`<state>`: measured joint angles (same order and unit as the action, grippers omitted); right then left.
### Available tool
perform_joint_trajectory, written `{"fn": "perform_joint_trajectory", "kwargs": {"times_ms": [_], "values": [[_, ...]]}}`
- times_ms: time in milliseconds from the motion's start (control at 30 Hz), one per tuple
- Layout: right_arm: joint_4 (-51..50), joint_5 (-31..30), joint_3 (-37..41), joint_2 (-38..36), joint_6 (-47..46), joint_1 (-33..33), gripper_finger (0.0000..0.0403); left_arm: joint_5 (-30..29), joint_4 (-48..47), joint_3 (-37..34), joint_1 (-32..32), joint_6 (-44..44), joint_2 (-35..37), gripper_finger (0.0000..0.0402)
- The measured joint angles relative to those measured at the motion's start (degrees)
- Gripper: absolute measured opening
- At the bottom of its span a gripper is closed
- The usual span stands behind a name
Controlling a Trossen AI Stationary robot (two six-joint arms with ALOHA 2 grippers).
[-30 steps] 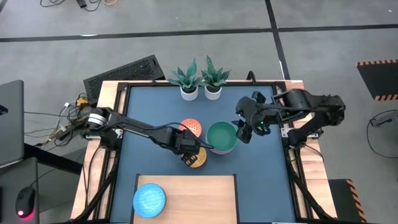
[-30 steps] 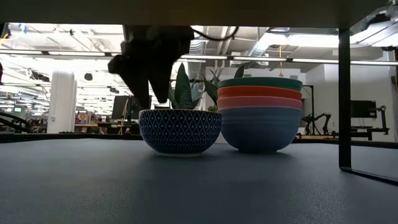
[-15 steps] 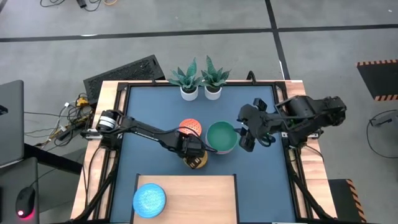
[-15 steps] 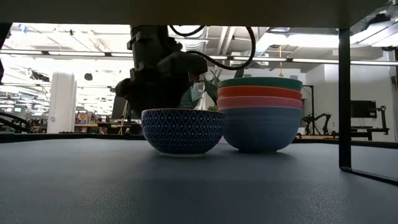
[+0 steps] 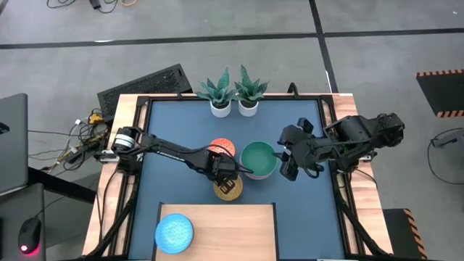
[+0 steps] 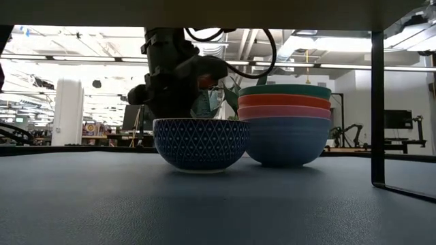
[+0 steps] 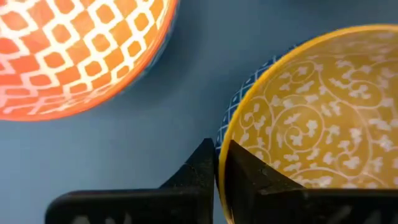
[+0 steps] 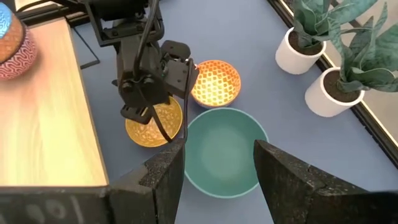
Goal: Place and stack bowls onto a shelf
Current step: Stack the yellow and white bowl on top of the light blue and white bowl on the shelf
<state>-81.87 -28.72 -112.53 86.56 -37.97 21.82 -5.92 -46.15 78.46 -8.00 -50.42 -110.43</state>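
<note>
A small yellow-orange patterned bowl, blue-patterned outside, stands on its base on the dark blue tabletop just beyond the pale wooden shelf. My left gripper is shut on its rim. An orange-red patterned bowl sits just beyond. A stack of larger bowls, green on top, stands to the right. My right gripper hangs open above that stack's right side. A blue patterned bowl sits on the shelf's left part. My left gripper pinches the yellow bowl's rim on its far-left side, one finger inside the bowl and one outside. The fingers come from above, pointing steeply down. The bowl stands upright with its base on the tabletop.
Two white pots with green plants stand at the table's far edge. Wooden side rails run along left and right. Open tabletop lies right of the shelf, and the shelf's middle and right are bare wood.
My left gripper has sunk onto the yellow bowl and shut on its rim; the bowl stays on the table. My right gripper, still open, has drifted a little toward the table's near edge beside the green stack.
</note>
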Motion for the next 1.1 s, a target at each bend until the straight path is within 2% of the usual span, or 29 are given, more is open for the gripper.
{"fn": "perform_joint_trajectory", "kwargs": {"times_ms": [367,733,900,1100], "values": [[0.03,-0.38,0.00,0.00,-0.16,-0.10,0.0216,2.67,-2.28,-0.15,-0.10,-1.25,2.93,0.0002],[0.22,-1.87,0.00,0.00,-0.18,-0.41,0.0216,2.94,-3.77,-0.13,1.57,-1.34,9.63,0.0001],[0.29,-2.99,0.00,0.02,-0.20,-1.10,0.0216,3.71,-4.72,-0.13,2.66,-1.22,14.96,0.0000],[1.10,-3.12,0.00,0.02,-0.16,-2.19,0.0216,3.13,-5.99,-0.13,4.11,-2.28,24.52,0.0000]]}}
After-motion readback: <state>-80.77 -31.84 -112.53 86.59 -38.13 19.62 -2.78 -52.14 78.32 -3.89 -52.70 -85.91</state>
